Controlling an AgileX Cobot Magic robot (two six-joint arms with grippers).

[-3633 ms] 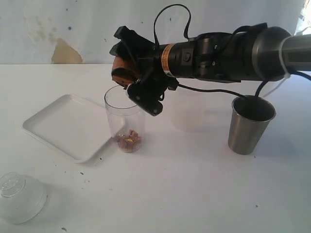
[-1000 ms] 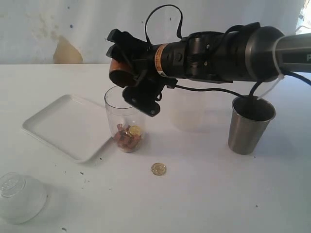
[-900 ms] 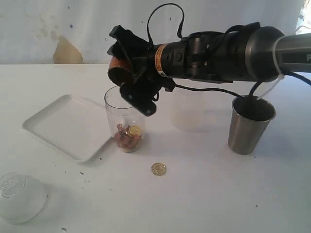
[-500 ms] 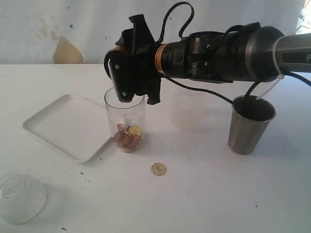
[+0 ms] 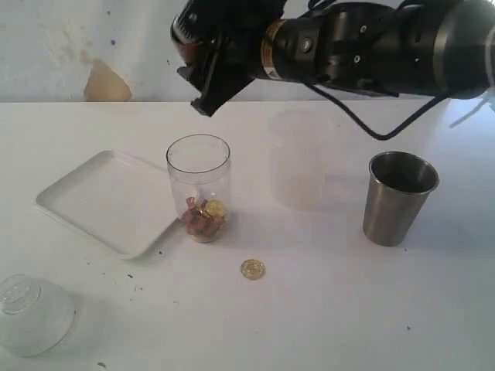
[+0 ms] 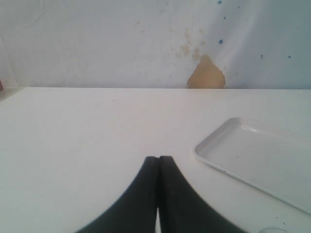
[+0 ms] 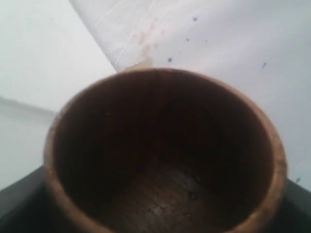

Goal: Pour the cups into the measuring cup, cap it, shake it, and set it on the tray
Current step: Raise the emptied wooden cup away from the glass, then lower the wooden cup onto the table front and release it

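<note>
Landmark: measuring cup (image 5: 198,185), upright on the surface (image 5: 309,309), mouth open, no cap on. A low heap of coins and brown bits lay at its bottom.

- Right gripper (image 5: 210,56) hung above the measuring cup and slightly behind it, well clear of the rim. It was clamped around the wooden cup (image 7: 160,155). The right wrist view looked straight into the cup's mouth, and its bowl appeared bare.
- Steel tumbler (image 5: 401,198) stood upright, well apart from the measuring cup, on the right arm's side. Its long axis was vertical and its mouth faced up. The inside was too dark to tell whether it held anything.
- Tray (image 5: 100,201) lay touching or just beside the measuring cup on the opposite side, with nothing on it.
- One coin (image 5: 252,269) lay on the surface near the measuring cup, toward the camera.
- The clear cap (image 5: 31,313) sat well apart from the measuring cup, beyond the tray's near corner.
- Left gripper (image 6: 158,194) had its fingers pressed together with nothing between them. It was out of the exterior view, and the tray lay ahead of it.

Judgement: the wooden cup looked spent. The next move turns on the tumbler, which stood on the right arm's side of the measuring cup, the nearer arm. That gripper was full and would first need a spot to park the wooden cup.
</note>
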